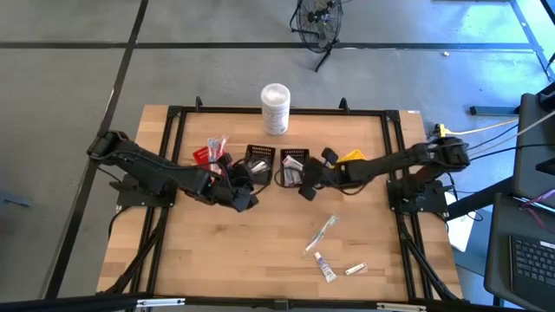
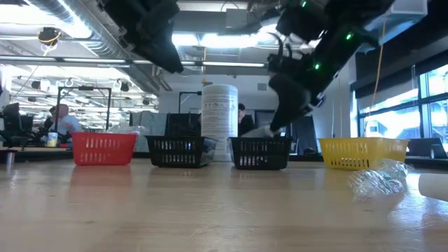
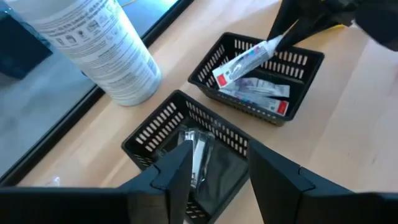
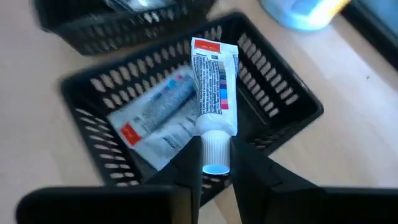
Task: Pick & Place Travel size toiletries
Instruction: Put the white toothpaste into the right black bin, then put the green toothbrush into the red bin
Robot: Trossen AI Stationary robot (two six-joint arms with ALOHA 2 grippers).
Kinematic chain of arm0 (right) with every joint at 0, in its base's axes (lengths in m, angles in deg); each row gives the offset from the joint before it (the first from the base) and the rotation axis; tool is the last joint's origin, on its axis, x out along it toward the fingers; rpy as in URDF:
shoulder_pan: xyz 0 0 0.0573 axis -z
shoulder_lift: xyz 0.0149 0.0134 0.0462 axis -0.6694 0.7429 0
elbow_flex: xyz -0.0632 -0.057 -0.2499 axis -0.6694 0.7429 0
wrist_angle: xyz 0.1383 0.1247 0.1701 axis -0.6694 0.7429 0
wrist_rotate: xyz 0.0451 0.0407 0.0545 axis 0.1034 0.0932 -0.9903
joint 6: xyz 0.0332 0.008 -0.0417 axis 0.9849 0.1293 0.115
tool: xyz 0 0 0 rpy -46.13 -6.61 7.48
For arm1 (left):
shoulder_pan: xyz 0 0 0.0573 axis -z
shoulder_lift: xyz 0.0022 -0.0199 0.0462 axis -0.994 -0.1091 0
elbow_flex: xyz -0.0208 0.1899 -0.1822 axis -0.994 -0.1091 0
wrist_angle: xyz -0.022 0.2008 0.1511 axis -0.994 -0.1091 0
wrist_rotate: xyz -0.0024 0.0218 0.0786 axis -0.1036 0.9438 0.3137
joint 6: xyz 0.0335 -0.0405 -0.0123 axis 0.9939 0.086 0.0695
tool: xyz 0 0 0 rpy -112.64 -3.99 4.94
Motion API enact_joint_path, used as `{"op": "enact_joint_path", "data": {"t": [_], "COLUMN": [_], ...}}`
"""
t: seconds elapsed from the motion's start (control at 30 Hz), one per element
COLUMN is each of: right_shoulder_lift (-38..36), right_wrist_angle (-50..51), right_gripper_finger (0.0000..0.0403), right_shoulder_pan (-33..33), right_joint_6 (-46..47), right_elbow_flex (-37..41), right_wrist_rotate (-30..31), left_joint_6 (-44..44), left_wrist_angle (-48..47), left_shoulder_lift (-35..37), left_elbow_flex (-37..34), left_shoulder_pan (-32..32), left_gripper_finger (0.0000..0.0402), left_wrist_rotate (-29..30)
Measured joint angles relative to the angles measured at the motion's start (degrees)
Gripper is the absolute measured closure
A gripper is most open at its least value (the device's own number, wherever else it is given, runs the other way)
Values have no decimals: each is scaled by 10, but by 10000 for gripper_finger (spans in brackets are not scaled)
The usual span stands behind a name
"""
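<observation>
Over a slotted black plastic basket, right pincer clenched on a glossy white tube's ribbed cap.

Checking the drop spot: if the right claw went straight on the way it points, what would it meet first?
Probably the tubes already lying in the black bin. The right claw holds a small tube by its cap, aimed down into that bin; depth is hard to judge.
</observation>
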Motion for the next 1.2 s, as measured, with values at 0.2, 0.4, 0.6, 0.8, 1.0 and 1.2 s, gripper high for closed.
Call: {"op": "enact_joint_path", "data": {"t": [0.2,0.4,0.6,0.8,1.0,1.2], "right_shoulder_lift": [16,16,0,-47,-79,-79], "right_wrist_angle": [-4,-10,-8,19,40,44], "right_gripper_finger": [295,248,215,224,245,252], "right_shoulder_pan": [26,27,20,3,-33,-95], "right_joint_6": [-17,-51,-58,-53,-63,-63], "right_elbow_flex": [0,0,0,0,0,0], "right_wrist_rotate": [-39,-46,-101,-174,-245,-309], "left_joint_6": [0,16,17,16,16,16], "left_wrist_angle": [-3,-5,-5,-5,-5,-5], "left_shoulder_lift": [0,0,0,0,0,0], "left_elbow_flex": [0,0,0,0,0,0], "left_shoulder_pan": [-1,-1,-1,-1,-1,-1], "left_gripper_finger": [254,254,254,254,254,254], "left_wrist_rotate": [0,0,0,4,5,4]}}
